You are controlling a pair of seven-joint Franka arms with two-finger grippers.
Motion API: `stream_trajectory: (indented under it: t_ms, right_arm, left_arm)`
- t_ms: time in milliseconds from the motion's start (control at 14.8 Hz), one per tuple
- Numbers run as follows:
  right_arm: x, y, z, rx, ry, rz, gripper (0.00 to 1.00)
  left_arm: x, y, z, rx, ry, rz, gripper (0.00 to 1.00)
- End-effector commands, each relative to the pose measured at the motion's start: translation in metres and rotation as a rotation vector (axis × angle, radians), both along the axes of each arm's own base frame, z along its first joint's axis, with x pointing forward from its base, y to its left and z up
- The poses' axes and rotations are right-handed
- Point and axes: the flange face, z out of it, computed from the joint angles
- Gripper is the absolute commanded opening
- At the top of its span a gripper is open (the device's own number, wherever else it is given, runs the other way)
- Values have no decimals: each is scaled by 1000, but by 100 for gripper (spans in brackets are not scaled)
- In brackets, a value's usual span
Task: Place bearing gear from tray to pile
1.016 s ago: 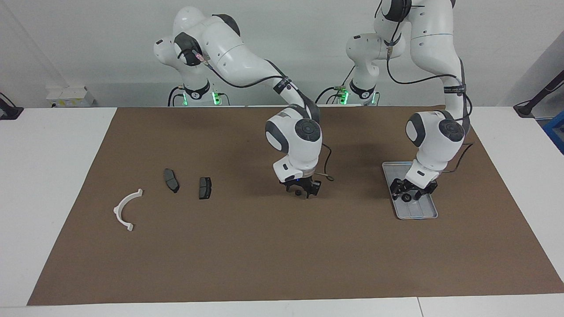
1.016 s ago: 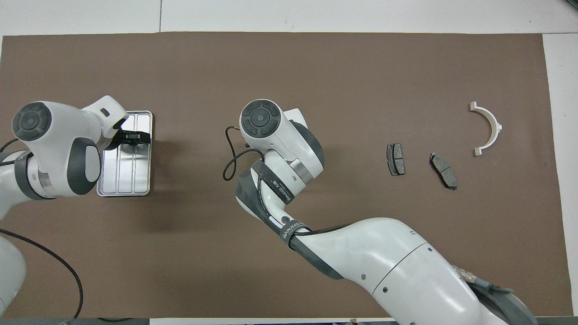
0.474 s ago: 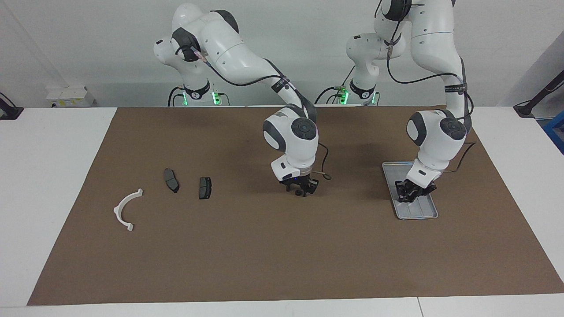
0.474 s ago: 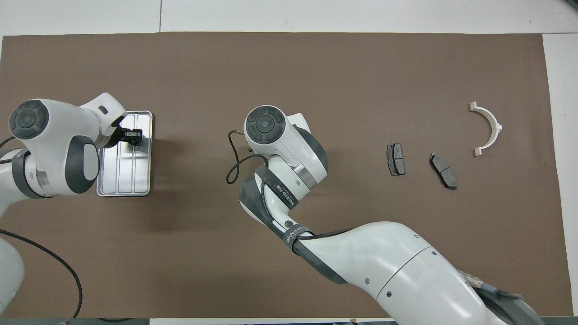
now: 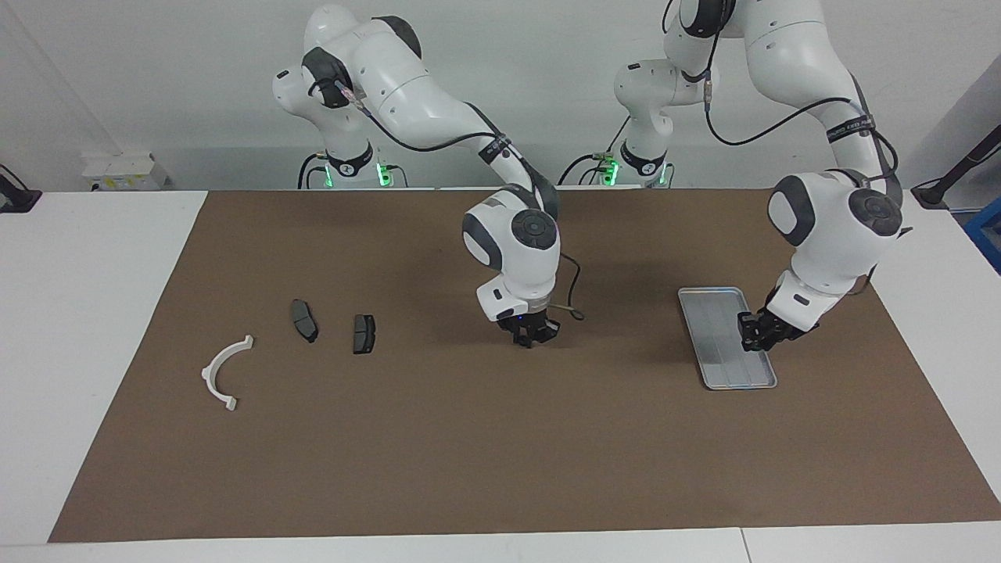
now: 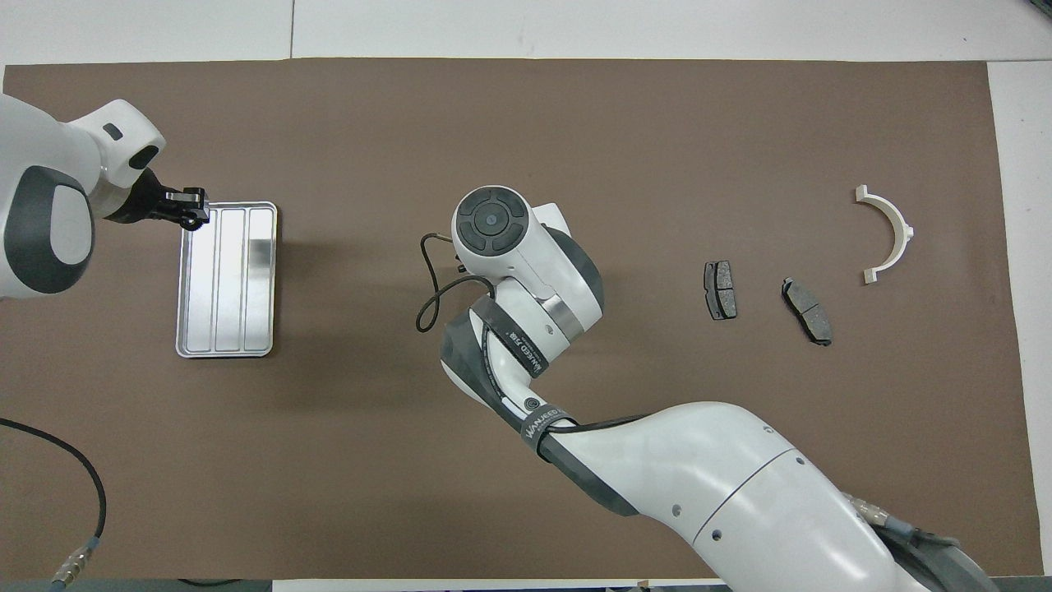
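A second ago the left gripper point(image 5: 760, 331) was down inside the tray point(image 5: 715, 377), over a small black ring. Now it has lifted and swung out over the tray's rim toward the left arm's end of the table. Its fingers are pressed together on what we take to be the bearing gear point(image 6: 195, 219), because both views show the tray bare. So we judge the pick done and the carry only begun, and so far in the wrong direction. The pile, a white bracket point(image 5: 223, 374) and two brake pads point(image 5: 303, 320), lies well apart at the right arm's end. The right gripper point(image 5: 532, 338) waits low over the middle of the brown mat point(image 5: 469, 453). We cannot tell whether it is spread or closed.
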Motion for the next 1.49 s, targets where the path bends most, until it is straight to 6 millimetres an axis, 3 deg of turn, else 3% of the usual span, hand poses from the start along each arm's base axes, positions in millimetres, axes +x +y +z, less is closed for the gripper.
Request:
stream_trajectory:
  t_ms: [0,203,339,406,542,609,677,745,812,1016,1219,1422]
  right_arm:
    - [-1,-7,-6,18,13,19,0]
    - [1,-10,0,10,20,27,0]
    - [12,-27,30,-13,45,28,0]
    - [23,-45,54,-32,71,45,0]
    - [45,-104,117,-9,118,131,0]
    - [57,-149,139,-4,128,202,0]
    - [67,-194,157,-3,130,298,0]
    - [79,-241,163,0,132,378,0]
    - [90,-286,162,-6,131,456,0]
    - [104,-371,139,-40,108,524,0]
    - [104,-410,94,-37,78,509,0]
    - [112,-426,47,-33,44,527,0]
  left_arm:
    - [7,-2,1,-14,4,-11,0]
    - [7,-4,-4,-13,-5,-10,0]
    - [6,-5,-5,-14,-4,-10,0]
    - [7,-6,-5,-14,-4,-10,0]
    - [8,-25,2,-18,-1,-3,0]
    - [8,-57,8,-18,3,19,0]
    - [5,-106,15,-14,17,40,0]
    - [1,-149,15,1,39,54,0]
    - [-2,-187,29,8,31,64,0]
    - [-24,-287,33,-10,25,56,0]
    - [-50,-362,4,5,39,39,0]
    - [-61,-398,-23,-9,21,49,0]
